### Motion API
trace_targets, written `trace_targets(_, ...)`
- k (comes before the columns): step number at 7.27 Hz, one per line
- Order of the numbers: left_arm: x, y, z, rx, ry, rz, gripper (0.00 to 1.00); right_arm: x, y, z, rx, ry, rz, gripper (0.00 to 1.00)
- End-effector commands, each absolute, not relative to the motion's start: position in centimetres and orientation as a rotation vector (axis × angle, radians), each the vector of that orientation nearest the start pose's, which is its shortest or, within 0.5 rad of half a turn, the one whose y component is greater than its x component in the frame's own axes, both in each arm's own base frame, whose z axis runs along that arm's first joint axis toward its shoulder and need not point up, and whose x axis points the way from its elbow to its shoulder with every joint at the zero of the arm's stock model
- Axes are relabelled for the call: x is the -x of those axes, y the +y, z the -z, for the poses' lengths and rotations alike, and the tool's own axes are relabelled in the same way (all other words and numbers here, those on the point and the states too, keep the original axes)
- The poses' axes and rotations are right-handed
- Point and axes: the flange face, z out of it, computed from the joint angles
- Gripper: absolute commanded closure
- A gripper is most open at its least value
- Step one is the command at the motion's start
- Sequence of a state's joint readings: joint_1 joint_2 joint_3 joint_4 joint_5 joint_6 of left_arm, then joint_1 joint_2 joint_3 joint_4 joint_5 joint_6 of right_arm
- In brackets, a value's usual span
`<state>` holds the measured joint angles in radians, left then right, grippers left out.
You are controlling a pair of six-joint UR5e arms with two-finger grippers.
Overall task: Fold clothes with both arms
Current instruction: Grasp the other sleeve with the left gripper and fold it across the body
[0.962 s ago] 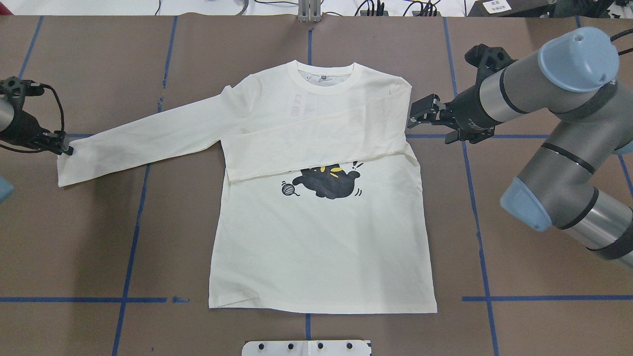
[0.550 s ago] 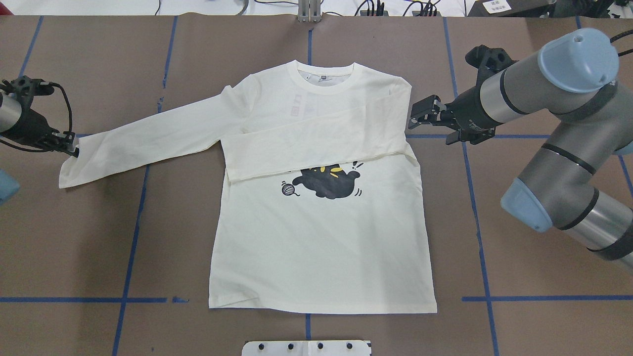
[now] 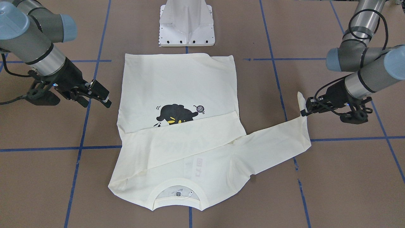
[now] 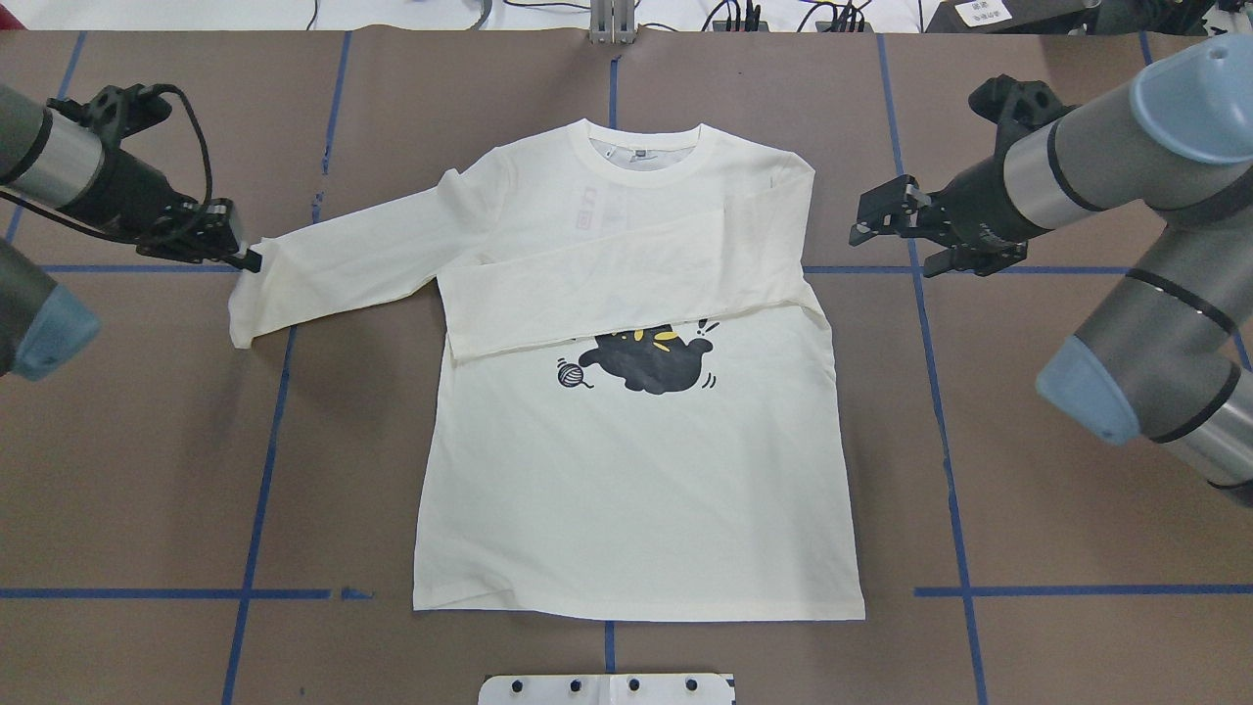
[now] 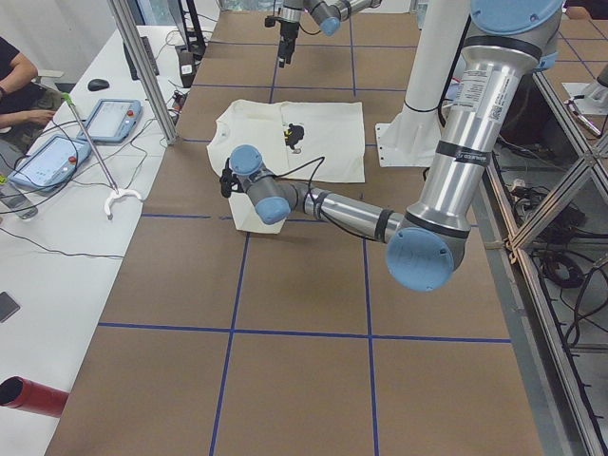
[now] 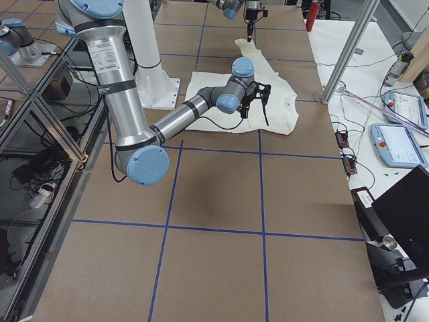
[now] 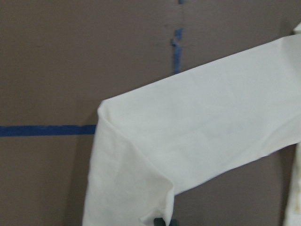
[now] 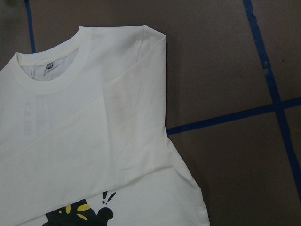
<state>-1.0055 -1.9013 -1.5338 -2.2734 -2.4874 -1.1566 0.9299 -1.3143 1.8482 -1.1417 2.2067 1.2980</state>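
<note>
The T-shirt point(image 4: 636, 490) was cream, its chest print a black cat point(image 4: 646, 364) with yellow flecks beside a striped ball point(image 4: 568, 373). The table point(image 4: 147, 470) was brown, crossed by a grid of blue tape lines point(image 4: 147, 593). The left arm point(image 4: 59, 166) and right arm point(image 4: 1096, 147) were grey with light-blue joint caps.

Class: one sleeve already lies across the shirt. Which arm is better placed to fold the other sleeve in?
Left: the left gripper is shut on the outstretched sleeve at its cuff. The right gripper hangs open beside the shirt, holding nothing.

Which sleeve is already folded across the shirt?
The sleeve on the robot's right: it lies across the shirt, next to the cat print. The other sleeve stretches sideways, its cuff pinched by the left gripper.
</note>
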Motion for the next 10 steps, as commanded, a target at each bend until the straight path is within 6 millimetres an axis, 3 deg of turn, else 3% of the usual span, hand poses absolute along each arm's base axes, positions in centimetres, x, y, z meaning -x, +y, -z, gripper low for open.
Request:
trace_targets(1, -38.3, -54.2, -25.6, 0.12, 1.338, 0.147, 1.0, 19.9, -50.4, -39.2, -0.065, -1.077, -0.21, 0.0)
trace_targets(2, -43.0, -54.9, -19.7, 0.114, 1.364, 0.214, 1.0, 16.7, -50.2, -41.4, -0.087, -1.065, -0.193, 0.0)
trace_targets(3, -46.8, -57.0, -13.3, 0.11, 1.388, 0.28, 1.0, 14.7, -49.9, -42.4, -0.103, -1.059, -0.188, 0.0)
trace_targets(4, -50.1, -57.5, -9.1, 0.107, 1.399, 0.309, 1.0, 14.5, -49.7, -42.4, -0.104, -1.061, -0.185, 0.0)
trace_targets(5, -55.7, -54.2, -7.2, 0.067, 1.397, 0.319, 1.0, 14.5, -49.5, -42.6, -0.1, -1.06, -0.186, 0.0)
trace_targets(6, -60.3, -51.1, -6.8, 0.023, 1.383, 0.34, 1.0, 14.3, -49.3, -42.7, -0.099, -1.058, -0.188, 0.0)
trace_targets(7, -64.5, -49.5, -5.0, -0.007, 1.369, 0.36, 1.0, 14.3, -49.3, -43.1, -0.093, -1.054, -0.191, 0.0)
trace_targets(8, -67.4, -49.2, -2.9, -0.025, 1.353, 0.39, 1.0, 14.3, -49.2, -43.1, -0.092, -1.055, -0.191, 0.0)
trace_targets(9, -69.1, -48.4, -2.1, -0.03, 1.351, 0.396, 1.0, 14.2, -49.0, -43.2, -0.088, -1.054, -0.195, 0.0)
trace_targets(10, -70.6, -47.9, -3.3, -0.051, 1.355, 0.405, 0.89, 14.3, -49.0, -43.4, -0.083, -1.054, -0.196, 0.0)
